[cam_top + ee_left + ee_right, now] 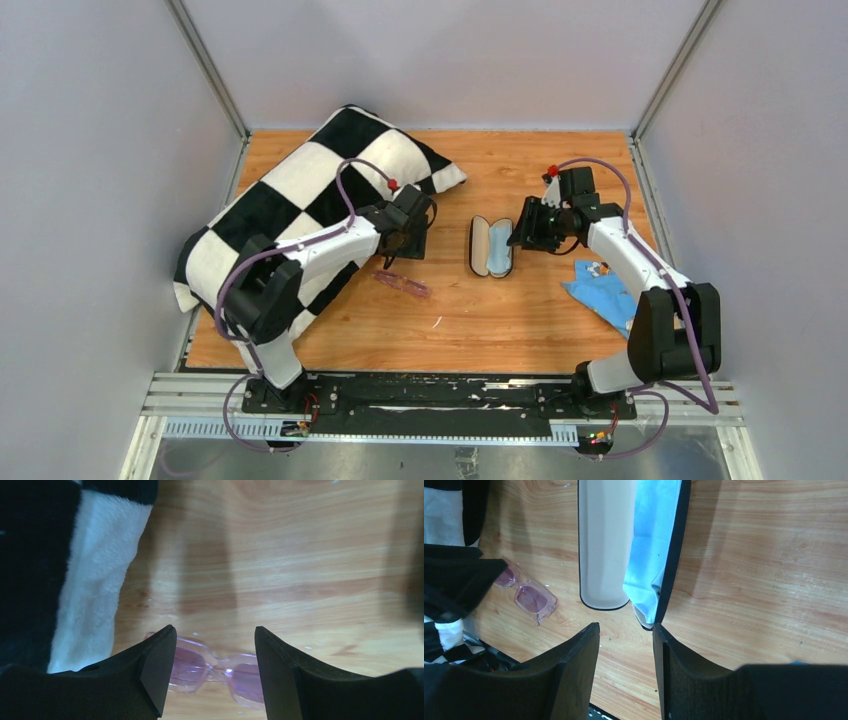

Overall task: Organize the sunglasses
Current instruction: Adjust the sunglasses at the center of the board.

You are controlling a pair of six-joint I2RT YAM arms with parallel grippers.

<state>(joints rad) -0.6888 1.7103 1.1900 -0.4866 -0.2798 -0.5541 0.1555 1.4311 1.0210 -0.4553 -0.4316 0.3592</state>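
Observation:
The pinkish-purple sunglasses [402, 284] lie folded on the wooden table, left of the case. In the left wrist view they [215, 672] lie on the wood just under and between the fingers. My left gripper [215, 630] is open above them, touching nothing; it also shows in the top view [405, 245]. The dark oval glasses case [491, 246] lies open at mid-table, its tan lining [604, 545] in one half and a light blue cloth [651, 545] in the other. My right gripper [625, 627] is open and empty, just at the case's right side [525, 228].
A black-and-white checkered pillow [310, 200] covers the left back of the table, right beside my left arm; its edge shows in the left wrist view [90, 570]. A second light blue cloth [600, 290] lies at the right, under my right arm.

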